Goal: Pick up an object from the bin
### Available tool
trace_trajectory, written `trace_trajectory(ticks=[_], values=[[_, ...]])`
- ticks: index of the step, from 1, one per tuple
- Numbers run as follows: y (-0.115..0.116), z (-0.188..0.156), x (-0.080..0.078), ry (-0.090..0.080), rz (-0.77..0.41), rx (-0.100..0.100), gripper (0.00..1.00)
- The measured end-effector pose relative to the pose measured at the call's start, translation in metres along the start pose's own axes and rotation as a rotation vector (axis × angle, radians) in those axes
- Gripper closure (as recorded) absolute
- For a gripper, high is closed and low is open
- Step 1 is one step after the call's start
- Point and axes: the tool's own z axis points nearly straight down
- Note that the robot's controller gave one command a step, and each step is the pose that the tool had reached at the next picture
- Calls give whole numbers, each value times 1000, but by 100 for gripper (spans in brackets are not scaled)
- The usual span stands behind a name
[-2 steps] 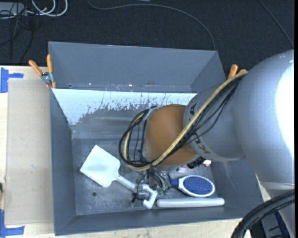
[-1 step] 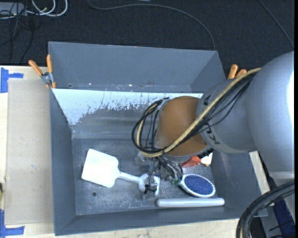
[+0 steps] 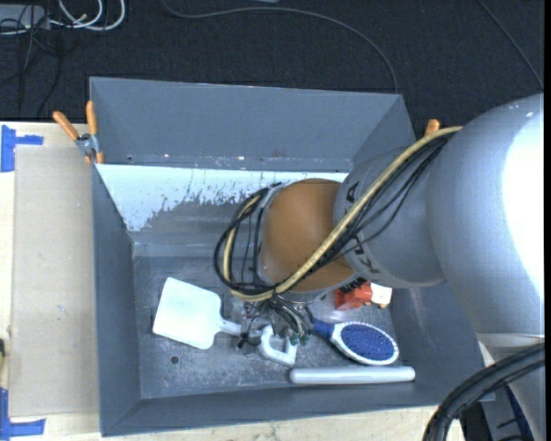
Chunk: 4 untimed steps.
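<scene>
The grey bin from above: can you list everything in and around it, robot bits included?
grey metal bin: one, grey, centre of view
flat white plastic paddle-shaped piece: one, white, bin floor, left
oval blue-bristled brush with white rim: one, blue and white, floor, front right
pale grey rod: one, pale grey, lying along the front wall by the brush
small red and white object: one, red and white, partly hidden under the arm; kind unclear
small white curved piece: one, white, beside the tool
silver arm: one, silver, from the right
orange-brown wrist cover: one, mid bin
cables: several, black and yellow, around the cover
tool: one, dark, low over the floor
</scene>
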Motion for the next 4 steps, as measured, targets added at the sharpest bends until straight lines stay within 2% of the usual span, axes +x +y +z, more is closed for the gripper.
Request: trace_trajectory(ticks=[1,2,3,4], values=[[0,0,0,0,0,0,100],[12,1,35,4,-358,-1,100],[12,1,35,4,-357,-1,100],[27,-45,24,11,-367,-1,100]])
